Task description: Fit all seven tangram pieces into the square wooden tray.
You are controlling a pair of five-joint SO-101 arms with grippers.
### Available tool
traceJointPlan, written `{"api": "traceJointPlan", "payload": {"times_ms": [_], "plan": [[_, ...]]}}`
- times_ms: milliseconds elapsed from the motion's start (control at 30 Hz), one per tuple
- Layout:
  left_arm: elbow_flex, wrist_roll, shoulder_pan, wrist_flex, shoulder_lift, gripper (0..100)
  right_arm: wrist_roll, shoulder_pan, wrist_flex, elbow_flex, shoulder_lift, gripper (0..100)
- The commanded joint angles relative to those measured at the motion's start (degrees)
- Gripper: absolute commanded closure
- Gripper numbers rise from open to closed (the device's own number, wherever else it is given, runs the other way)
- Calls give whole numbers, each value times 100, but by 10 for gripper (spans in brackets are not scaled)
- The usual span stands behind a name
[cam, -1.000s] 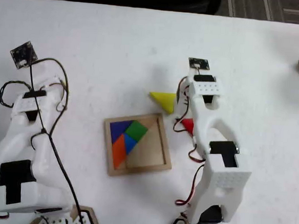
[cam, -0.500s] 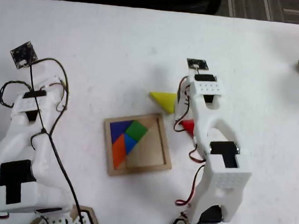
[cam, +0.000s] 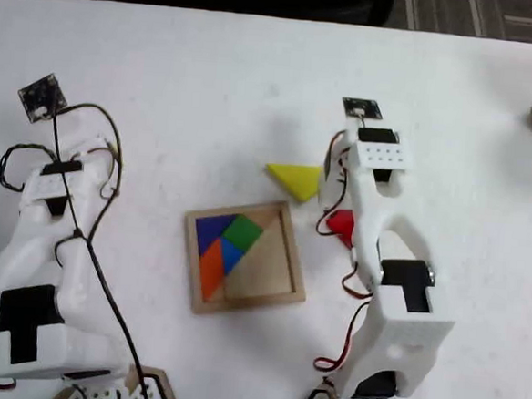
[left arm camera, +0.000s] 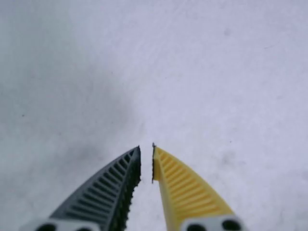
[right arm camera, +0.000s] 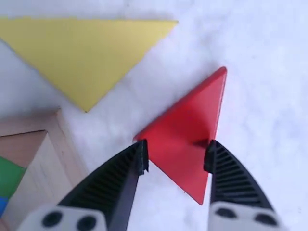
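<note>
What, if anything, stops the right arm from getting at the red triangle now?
Likely nothing, so yes: the right gripper has its fingers open on either side of the red triangle, which lies flat on the table, apart from the yellow triangle and the tray.

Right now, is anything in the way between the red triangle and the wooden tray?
Nothing visible is. Only bare white table lies between the red triangle and the wooden tray, at its rim. The yellow triangle sits off to one side of that path. The right gripper is open around the red triangle.
</note>
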Motion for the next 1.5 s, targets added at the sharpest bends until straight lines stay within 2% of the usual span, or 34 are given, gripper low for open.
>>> {"api": "traceJointPlan", "payload": {"times_ms": [0, 200, 267, 433, 633, 1133, 1333, 1467], "plan": [[-18, 44, 57, -193, -268, 917, 88, -31, 136, -149, -374, 813], [-18, 44, 57, -193, -268, 917, 88, -303, 207, -176, -374, 667], [-18, 44, 57, -193, -268, 917, 88, -374, 312, -176, -382, 646], [-18, 44, 57, -193, -268, 917, 44, -356, 303, -141, -558, 670], [-18, 44, 57, -193, -268, 917, 35, -347, -462, 123, -145, 673], [-18, 44, 57, -185, -268, 917, -123, -259, -400, 105, 418, 677], [-18, 44, 57, -185, -268, 917, -123, -259, -435, 97, 426, 799], [-18, 44, 57, -185, -268, 917, -123, -224, -435, 97, 426, 803]]}}
